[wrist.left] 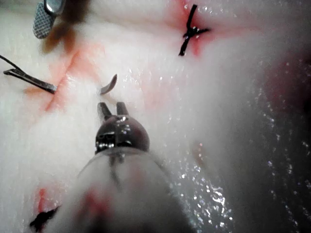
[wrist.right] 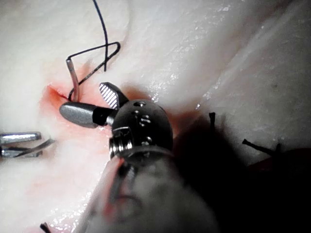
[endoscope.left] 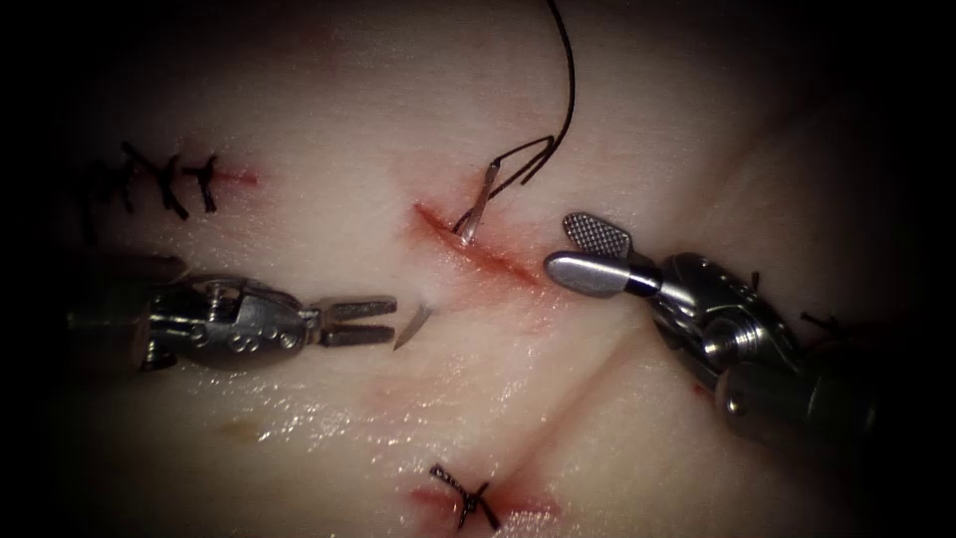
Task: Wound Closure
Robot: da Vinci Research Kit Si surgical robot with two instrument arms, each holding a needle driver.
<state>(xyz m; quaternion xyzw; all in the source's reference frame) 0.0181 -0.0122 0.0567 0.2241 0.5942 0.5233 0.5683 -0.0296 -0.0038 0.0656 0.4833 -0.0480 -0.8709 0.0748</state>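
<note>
Needle [endoscope.left: 476, 211] sits through the tissue [endoscope.left: 329, 100], tail in the cut [endoscope.left: 478, 249], tip [endoscope.left: 411, 327] out left; thread [endoscope.left: 570, 75] trails. Both end effectors, left [endoscope.left: 390, 321] and right [endoscope.left: 573, 249], spread, empty.

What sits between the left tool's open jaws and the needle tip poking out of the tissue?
Nothing visible. The left tool is open and empty, and the needle tip has emerged from the tissue just beyond it, left of the cut. The right tool, also open and empty, sits right of the cut.

Black surround — strong light glares off wet surface.
</note>
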